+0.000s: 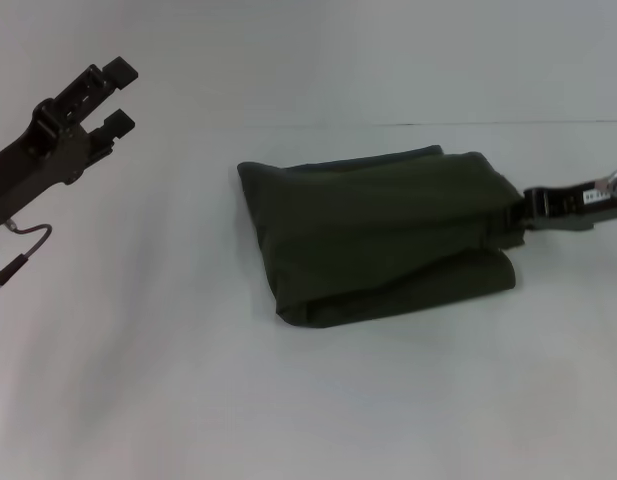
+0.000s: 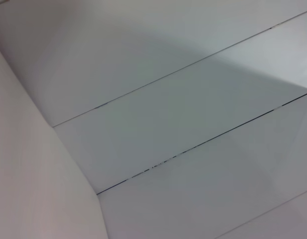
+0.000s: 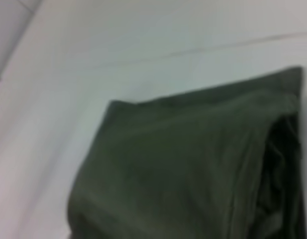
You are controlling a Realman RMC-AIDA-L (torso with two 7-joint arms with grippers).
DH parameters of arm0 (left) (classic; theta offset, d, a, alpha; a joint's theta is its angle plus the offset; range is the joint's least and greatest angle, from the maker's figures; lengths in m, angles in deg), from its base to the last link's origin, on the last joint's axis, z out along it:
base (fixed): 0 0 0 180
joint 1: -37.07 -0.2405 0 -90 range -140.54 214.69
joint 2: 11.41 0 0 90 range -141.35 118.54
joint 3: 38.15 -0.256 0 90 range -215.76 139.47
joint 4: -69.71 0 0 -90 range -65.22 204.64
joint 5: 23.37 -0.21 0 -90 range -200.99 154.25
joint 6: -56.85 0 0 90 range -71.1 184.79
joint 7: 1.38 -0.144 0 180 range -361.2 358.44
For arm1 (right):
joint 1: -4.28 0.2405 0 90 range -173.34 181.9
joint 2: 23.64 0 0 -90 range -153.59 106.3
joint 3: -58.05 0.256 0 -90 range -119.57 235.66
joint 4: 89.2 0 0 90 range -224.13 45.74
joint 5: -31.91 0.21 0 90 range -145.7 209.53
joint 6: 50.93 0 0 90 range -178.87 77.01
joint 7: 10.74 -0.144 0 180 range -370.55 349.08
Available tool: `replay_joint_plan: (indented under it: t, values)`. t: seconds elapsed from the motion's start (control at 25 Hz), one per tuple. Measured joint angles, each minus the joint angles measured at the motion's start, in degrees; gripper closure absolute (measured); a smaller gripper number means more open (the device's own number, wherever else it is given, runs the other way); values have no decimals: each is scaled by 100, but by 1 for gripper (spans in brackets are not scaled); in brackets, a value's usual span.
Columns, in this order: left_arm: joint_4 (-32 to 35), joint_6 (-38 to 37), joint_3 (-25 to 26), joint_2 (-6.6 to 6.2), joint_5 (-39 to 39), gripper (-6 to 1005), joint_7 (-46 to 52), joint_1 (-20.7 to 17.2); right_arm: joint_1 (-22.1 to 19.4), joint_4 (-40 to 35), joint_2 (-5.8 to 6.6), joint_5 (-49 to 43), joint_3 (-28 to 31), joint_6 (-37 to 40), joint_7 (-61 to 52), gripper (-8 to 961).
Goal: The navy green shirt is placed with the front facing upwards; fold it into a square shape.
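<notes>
Finishing the fold on the shirt (image 1: 378,235)

Lying mid-surface (image 1: 138,400) as a thick, roughly rectangular bundle with plain green upward, the shirt bulges at its near edge. The right end effector (image 1: 523,212) meets its right edge; whether it grips cloth or has let go I cannot tell. Judged best: if it holds the top layer, draw that out to the right, lay it down and let go; if not, ease out level, without dragging the layer; then press the loose near fold flat. The left end effector (image 1: 118,95), released, hangs raised well apart on the left.
</notes>
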Motion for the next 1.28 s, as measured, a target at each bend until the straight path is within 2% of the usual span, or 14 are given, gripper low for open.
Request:
replay_joint_plan:
  t: [0.4,0.6,0.96,1.04,1.16,1.28]
  values:
    - [0,11,0,6,1,53,-4,2,40,422,-62,-379,-64,-798,-41,916]
    - [0,20,1,9,1,53,-5,-9,72,444,-108,-386,-265,-897,-149,916]
    - [0,13,-5,18,0,53,-6,6,104,294,2,-548,-345,-957,-623,916]
    - [0,-11,-12,16,-1,54,-6,-1,76,194,28,-614,-323,-990,-741,834]
    - [0,-41,-30,-9,-43,54,6,-20,29,68,148,-621,-183,-921,-885,712]
    - [8,-139,-37,-18,-64,54,16,-43,-73,-111,278,-510,334,-575,-896,570]
